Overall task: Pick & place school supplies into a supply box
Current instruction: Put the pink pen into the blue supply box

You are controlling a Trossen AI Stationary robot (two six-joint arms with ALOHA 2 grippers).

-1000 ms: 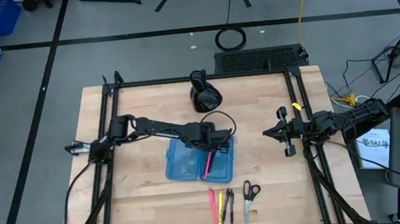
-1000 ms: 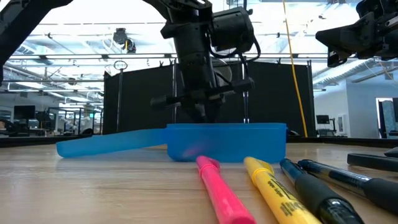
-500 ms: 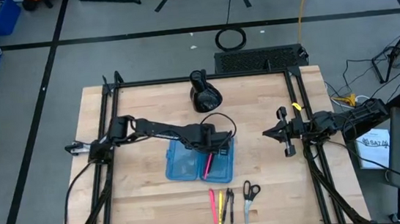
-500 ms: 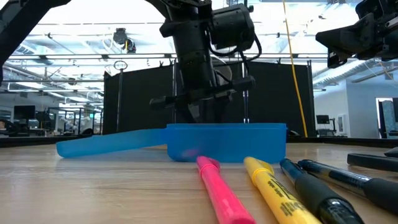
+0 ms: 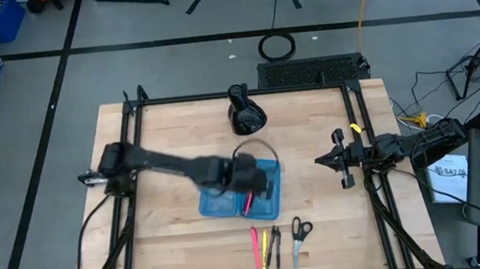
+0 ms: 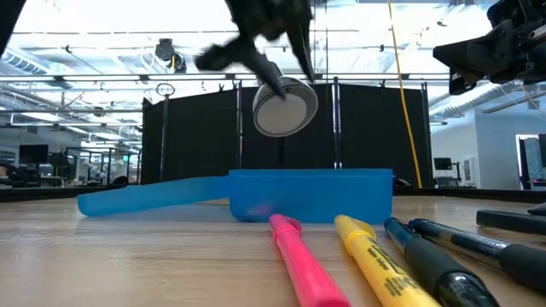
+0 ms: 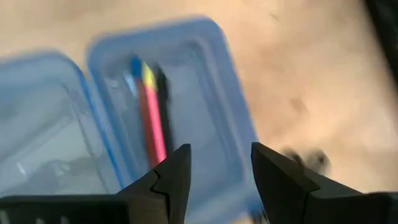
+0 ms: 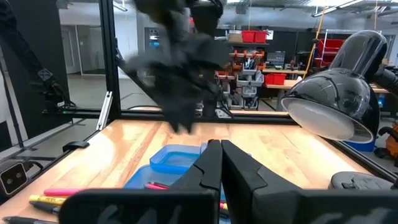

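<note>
The supply box (image 5: 239,193) lies open on the table, its two blue halves side by side. In its right half (image 7: 186,106) lie a pink pen (image 7: 152,127) and other thin pens. My left gripper (image 7: 219,169) hangs open above that half (image 5: 260,182) with nothing between its fingers. On the wood near the front edge lie a pink pen (image 5: 255,247), a yellow one (image 5: 265,246), two black ones (image 5: 276,247) and the scissors (image 5: 300,234). My right gripper (image 8: 221,163) waits shut at the table's right edge (image 5: 343,158).
A black rounded lump (image 5: 245,111) stands at the far middle of the table, behind the box. Black frame rails (image 5: 129,189) run along the table's left and right sides. Bare wood lies to the left of the box and between it and my right arm.
My left gripper has risen out of the box's right half and swung a little toward the table's near edge; in the low view it has left the box's rim and gone to the top of the picture. The pens in the box stay where they were.
</note>
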